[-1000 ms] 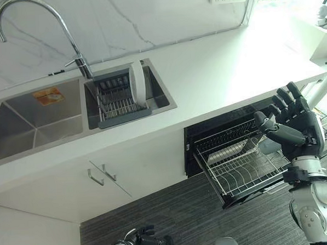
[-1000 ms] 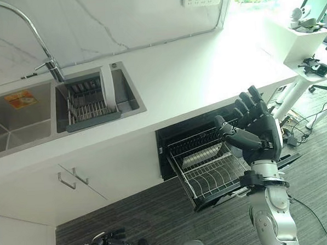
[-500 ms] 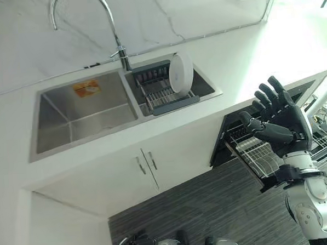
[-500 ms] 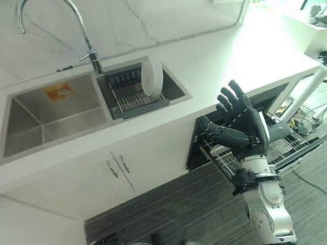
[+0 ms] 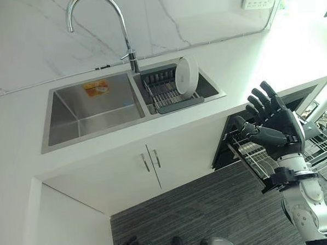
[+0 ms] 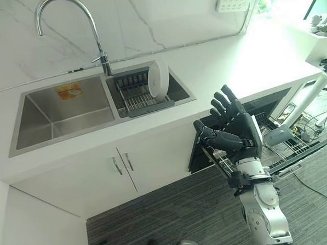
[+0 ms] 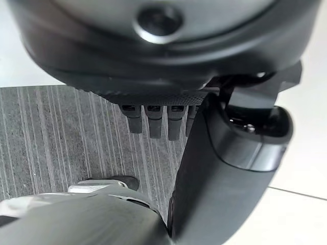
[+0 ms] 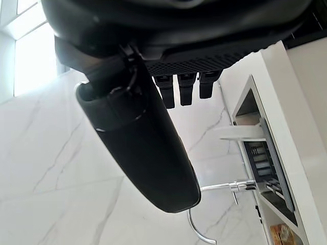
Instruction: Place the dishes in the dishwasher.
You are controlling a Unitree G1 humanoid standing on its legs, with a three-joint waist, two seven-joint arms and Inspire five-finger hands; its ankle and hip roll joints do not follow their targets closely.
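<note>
A white plate (image 5: pixel 186 76) stands on edge in the dark drying rack (image 5: pixel 163 96) set in the sink's right basin. My right hand (image 5: pixel 278 128) is raised in the air to the right, open and empty, fingers spread, in front of the open dishwasher. Its wire rack (image 5: pixel 254 156) is pulled out below the counter, partly behind the hand. The right wrist view shows that hand's thumb (image 8: pixel 138 138) with the plate (image 8: pixel 240 132) far beyond it. My left hand (image 7: pixel 225 168) hangs low over the floor, fingers relaxed, holding nothing.
A tall curved faucet (image 5: pixel 128 47) rises behind the sink; the left basin (image 5: pixel 91 107) holds an orange sticker. White cabinet doors (image 5: pixel 149 161) with handles sit under the sink. The white counter (image 5: pixel 248 68) runs to the right, with dark striped floor (image 5: pixel 212 213) below.
The camera has swung, so the sink now sits near the middle. The plate stays in its rack. My right hand keeps its raised, open pose.
</note>
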